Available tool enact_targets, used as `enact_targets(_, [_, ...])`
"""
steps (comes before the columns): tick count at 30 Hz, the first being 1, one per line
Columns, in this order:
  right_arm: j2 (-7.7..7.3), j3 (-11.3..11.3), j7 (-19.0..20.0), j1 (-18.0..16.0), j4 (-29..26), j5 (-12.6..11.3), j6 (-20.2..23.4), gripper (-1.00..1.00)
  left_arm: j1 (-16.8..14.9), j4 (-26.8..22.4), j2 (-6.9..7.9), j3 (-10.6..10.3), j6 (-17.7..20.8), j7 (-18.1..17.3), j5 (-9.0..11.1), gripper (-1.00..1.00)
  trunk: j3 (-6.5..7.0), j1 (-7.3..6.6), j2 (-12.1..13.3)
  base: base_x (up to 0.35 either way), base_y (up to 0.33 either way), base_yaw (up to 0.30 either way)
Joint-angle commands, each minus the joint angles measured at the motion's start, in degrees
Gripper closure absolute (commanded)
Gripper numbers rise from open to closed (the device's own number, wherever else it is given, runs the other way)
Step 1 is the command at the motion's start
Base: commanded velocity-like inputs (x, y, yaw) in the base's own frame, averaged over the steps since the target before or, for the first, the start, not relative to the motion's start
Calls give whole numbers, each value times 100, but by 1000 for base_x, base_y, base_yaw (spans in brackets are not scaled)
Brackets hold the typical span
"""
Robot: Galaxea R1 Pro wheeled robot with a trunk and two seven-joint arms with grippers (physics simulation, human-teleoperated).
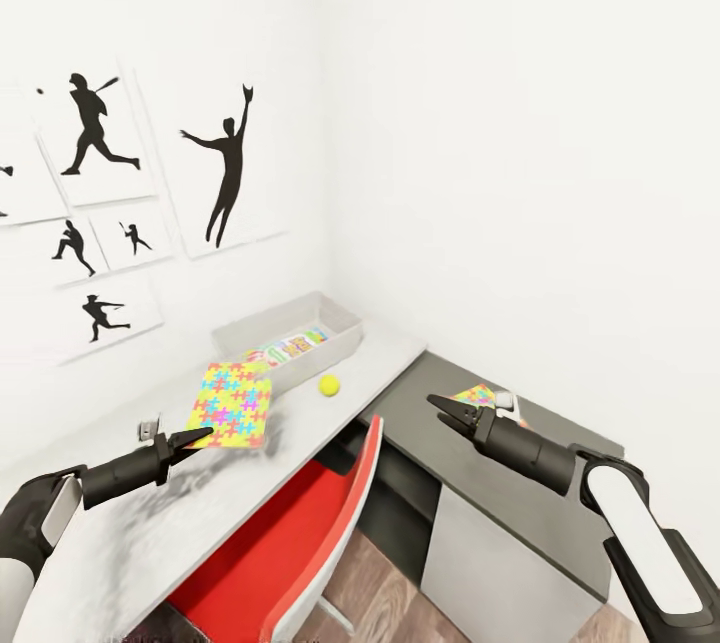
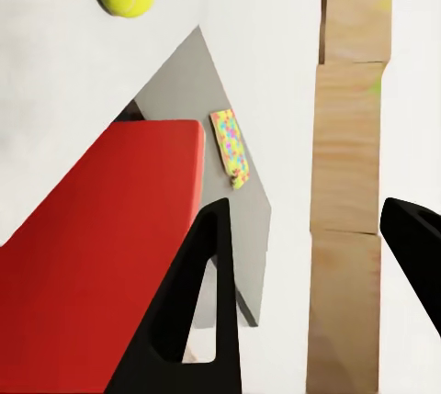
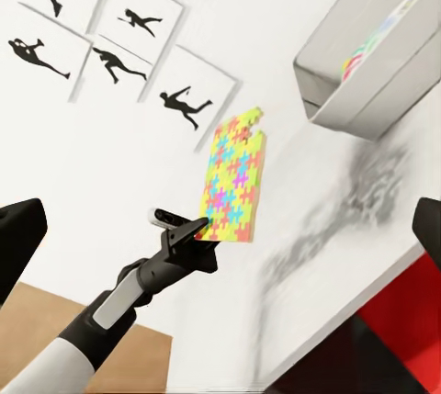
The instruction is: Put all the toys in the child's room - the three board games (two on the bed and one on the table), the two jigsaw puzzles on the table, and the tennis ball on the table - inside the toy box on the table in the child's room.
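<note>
A jigsaw puzzle (image 1: 232, 403) with bright interlocking pieces hangs tilted above the pale table (image 1: 120, 523). My left gripper (image 1: 200, 438) is shut on its lower corner, as the right wrist view shows (image 3: 196, 231). Behind the puzzle stands the light-grey toy box (image 1: 340, 331), with printed board games (image 1: 298, 345) lying inside. The yellow tennis ball (image 1: 329, 384) rests on the table beside the box. A second jigsaw puzzle (image 1: 474, 394) lies on the lower dark cabinet. My right gripper (image 1: 442, 406) hovers open just in front of it, its fingers (image 3: 18, 247) spread wide.
A red chair (image 1: 300, 543) is tucked under the table between my arms. Black silhouette posters (image 1: 100, 183) cover the left wall. The dark cabinet (image 1: 520, 513) has a light front panel. Wood-plank floor (image 1: 390, 583) shows below.
</note>
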Motion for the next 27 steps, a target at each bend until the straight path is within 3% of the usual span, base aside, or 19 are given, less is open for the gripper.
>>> enact_targets(1, [-4, 2, 33, -5, 0, 27, 8, -100, -7, 2, -1, 6, 38, -10, 8, 100, -13, 4, -13, 5, -193, 291])
enact_targets(11, [-9, 12, 33, -5, 1, 27, 15, -100, -7, 1, -2, 6, 38, -3, 8, 100, -28, 4, -13, 105, -116, 291])
enact_targets(27, [-6, 10, 37, -5, 0, 159, 15, -100, -4, -112, 6, 6, 56, -86, 29, 100, -65, 4, -13, 278, -125, 291])
